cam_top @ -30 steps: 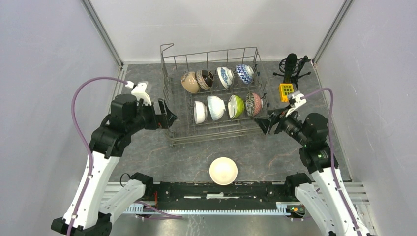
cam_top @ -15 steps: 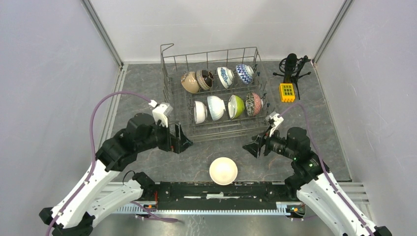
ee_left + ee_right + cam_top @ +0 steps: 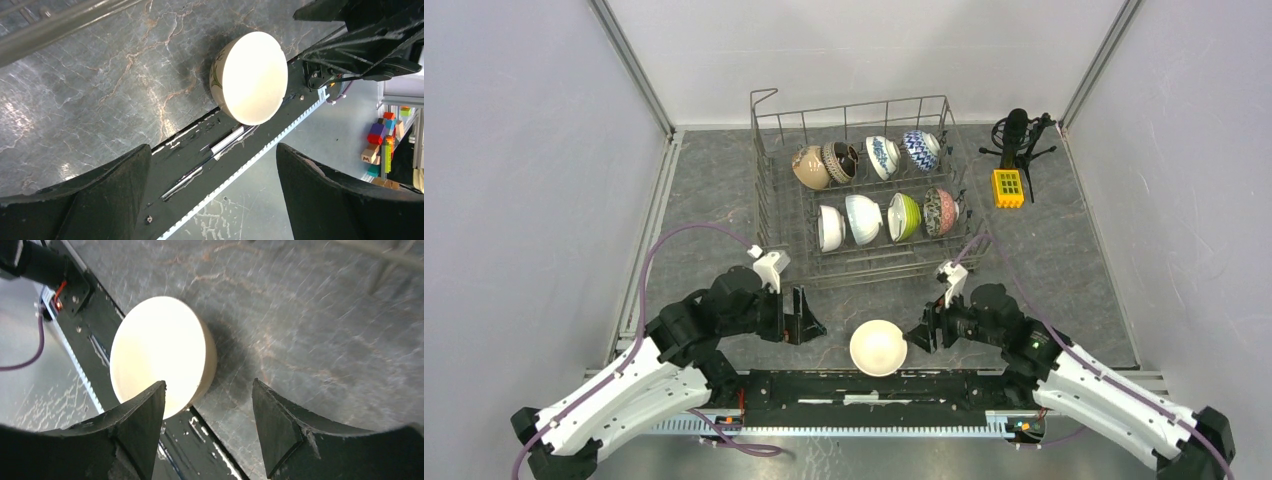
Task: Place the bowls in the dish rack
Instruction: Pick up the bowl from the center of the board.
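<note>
Grey marbled table (image 3: 1074, 290): cream bowl (image 3: 878, 347) sits at near edge, between both grippers. Right gripper (image 3: 916, 338): fingers parted, gap empty. Bowl is just ahead of its tips, offset toward one finger (image 3: 137, 425). Left gripper (image 3: 809, 322): fingers spread wide, empty, bowl well ahead of tips. Eight racked bowls (image 3: 862, 218) stand in dish rack (image 3: 769, 200), far beyond both.

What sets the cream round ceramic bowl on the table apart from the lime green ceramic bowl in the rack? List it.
Place: the cream round ceramic bowl lies on the grey marbled table; the lime green ceramic bowl is in the grey wire dish rack. Pose: the cream one sits mouth up, the green one stands on edge. Both are small and round.
</note>
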